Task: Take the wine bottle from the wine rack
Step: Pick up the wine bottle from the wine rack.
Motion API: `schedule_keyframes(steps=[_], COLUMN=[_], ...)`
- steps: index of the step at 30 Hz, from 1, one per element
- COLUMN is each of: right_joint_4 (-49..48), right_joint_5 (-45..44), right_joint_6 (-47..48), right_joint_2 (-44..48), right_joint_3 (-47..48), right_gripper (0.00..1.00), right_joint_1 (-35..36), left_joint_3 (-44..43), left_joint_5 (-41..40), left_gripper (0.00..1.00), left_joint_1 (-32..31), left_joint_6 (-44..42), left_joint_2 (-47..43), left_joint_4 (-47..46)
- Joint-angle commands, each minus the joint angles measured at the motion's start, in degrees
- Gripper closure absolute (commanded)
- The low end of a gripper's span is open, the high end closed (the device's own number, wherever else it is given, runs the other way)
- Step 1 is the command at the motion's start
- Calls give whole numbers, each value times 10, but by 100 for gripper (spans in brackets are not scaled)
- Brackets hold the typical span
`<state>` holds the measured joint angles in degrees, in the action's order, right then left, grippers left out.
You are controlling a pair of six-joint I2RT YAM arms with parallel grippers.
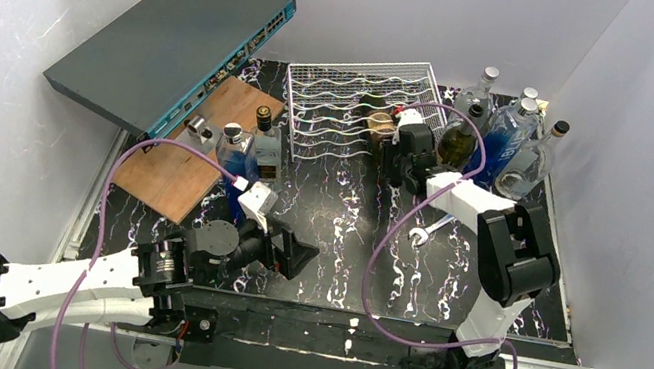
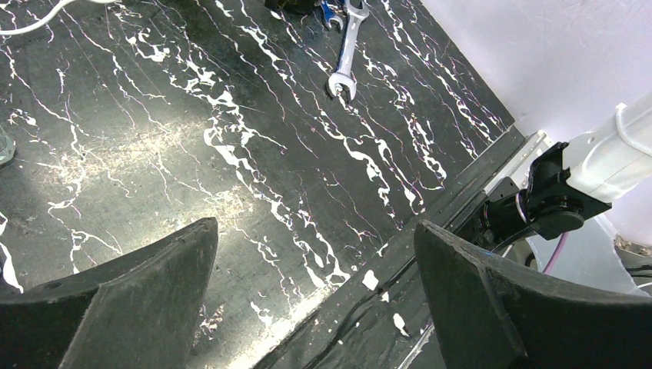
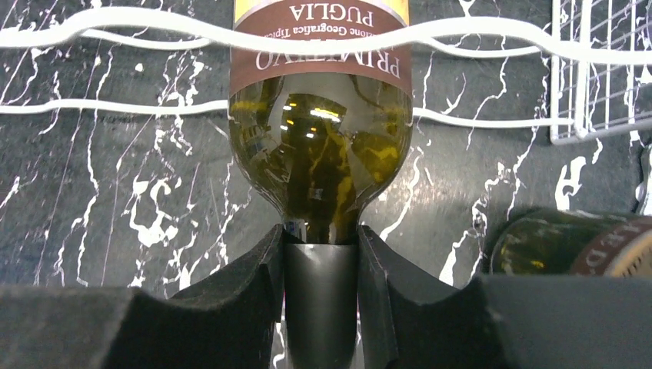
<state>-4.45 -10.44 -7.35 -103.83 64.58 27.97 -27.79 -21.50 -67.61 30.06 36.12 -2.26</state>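
Right gripper (image 3: 321,257): jaws pinch the dark-capped neck of the wine bottle (image 3: 319,154). The bottle lies in a cradle of the wine rack (image 3: 115,27), near the rack's right side, neck toward the arm. The right wrist view shows a second bottle (image 3: 569,242) standing just beside it.

Left gripper (image 2: 314,229): jaws spread wide, holding nothing, over bare table (image 2: 154,115); a wrench (image 2: 346,54) lies beyond.

Top view: open table before the rack, standing bottles (image 1: 506,125) crowding its right edge.

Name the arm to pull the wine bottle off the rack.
Right: the right hand grips the wine bottle by the neck in the wine rack; the left hand hangs open over the table.
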Motion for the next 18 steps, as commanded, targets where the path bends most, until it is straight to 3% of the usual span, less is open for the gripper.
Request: schedule_keyframes(steps=[1, 18], right_joint_4=[-42, -57], right_joint_5=[27, 50], right_joint_6=[-2, -9], right_joint_2=[58, 169], right_joint_3=[-27, -151], right_gripper=[99, 99], right_joint_1=[1, 1], left_joint_3=[-17, -21], left_joint_5=[-10, -4], left_gripper=[2, 2], left_joint_1=[2, 2], left_joint_6=[2, 3], left_joint_2=[-1, 14], left_joint_4=[2, -2])
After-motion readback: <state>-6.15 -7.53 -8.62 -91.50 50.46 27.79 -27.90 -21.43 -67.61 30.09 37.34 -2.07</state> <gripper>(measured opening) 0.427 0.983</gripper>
